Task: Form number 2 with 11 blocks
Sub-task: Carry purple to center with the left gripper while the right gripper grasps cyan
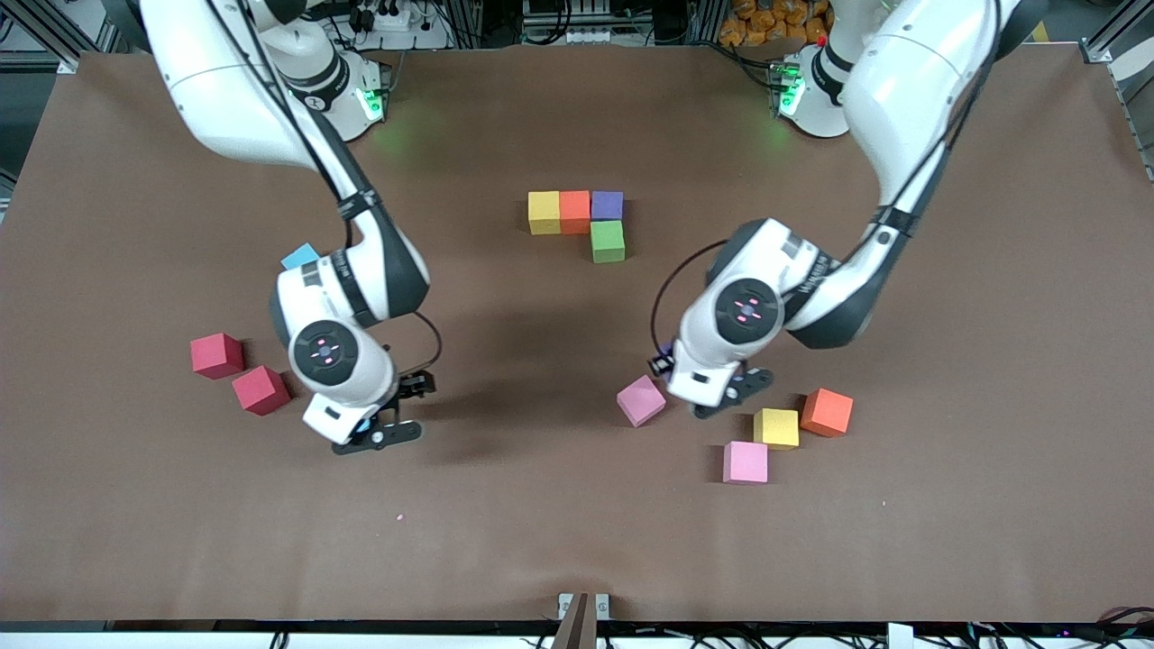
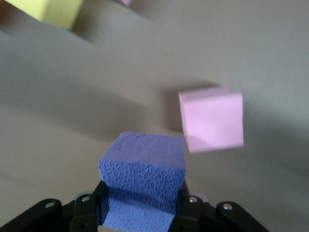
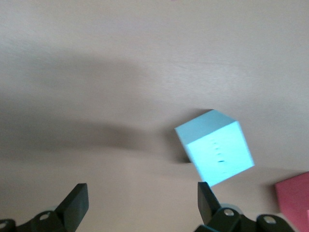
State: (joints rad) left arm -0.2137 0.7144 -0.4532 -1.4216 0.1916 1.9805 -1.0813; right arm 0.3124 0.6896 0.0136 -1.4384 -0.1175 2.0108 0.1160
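While raised, purple block (image 2: 143, 180) between left jaws.

No readable text, labels, brands or numbers anywhere: none on the small matte foam cubes, the brown table surface, or the white robot arms.

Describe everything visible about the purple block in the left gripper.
The purple block is a small foam-like cube, blue-violet in colour, with a matte, finely cellular texture on the face toward the wrist camera and a smoother top. It sits clamped between the black fingers of the left gripper, which is shut on it from two sides. It is held above the brown table, close to a loose pink block. In the front view the gripper hides nearly all of it.
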